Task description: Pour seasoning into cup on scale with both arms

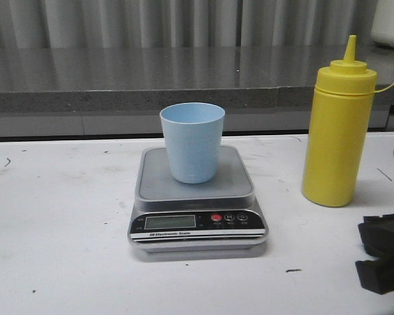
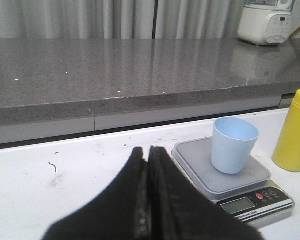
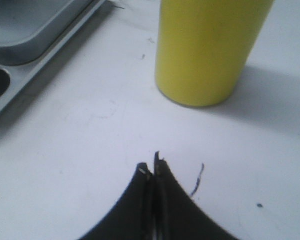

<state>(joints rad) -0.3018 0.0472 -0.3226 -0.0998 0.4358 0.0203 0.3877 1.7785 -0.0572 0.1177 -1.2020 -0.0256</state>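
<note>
Both grippers, left (image 2: 149,200) & right (image 3: 152,200), clenched empty; unopened, right could knock seasoning (image 1: 338,131) into cup (image 1: 192,141) on scale (image 1: 197,216).

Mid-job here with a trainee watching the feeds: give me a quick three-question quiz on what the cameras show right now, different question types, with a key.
1. True or false: the small light blue plastic cup stands upright on the flat silver-grey digital scale.
2. Multiple choice: in the front view, the tall yellow plastic squeeze bottle stands
A. on the scale's platform
B. on the white table, right of the scale
C. tipped over the cup
3. Fill in: the black left gripper and the black right gripper both have their fingers ____, holding nothing.

Key
1. True
2. B
3. shut
</note>
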